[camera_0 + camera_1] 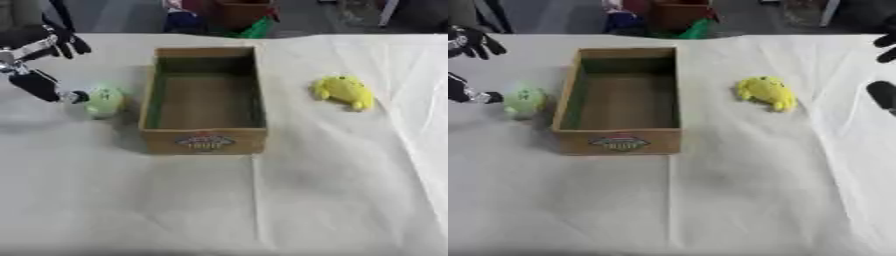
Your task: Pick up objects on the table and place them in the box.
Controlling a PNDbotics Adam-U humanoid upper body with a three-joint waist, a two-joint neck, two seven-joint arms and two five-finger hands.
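left hand [39,62] at desk's left edge, fingers spread, one fingertip [79,96] above and short of pale green round object [104,101], not curled round it. green object lies on desk [262,200] just left of box [204,141]. box open, nothing visible inside. yellow object [345,91] on desk right of box, apart from it. right hand [883,75] at right edge, only dark fingertips showing, cannot tell its state.

An open cardboard box [204,102] with a printed label on its near wall stands mid-table, nothing visible inside. A pale green rounded object [104,101] lies just left of it; a yellow soft toy [345,91] lies well apart on its right.
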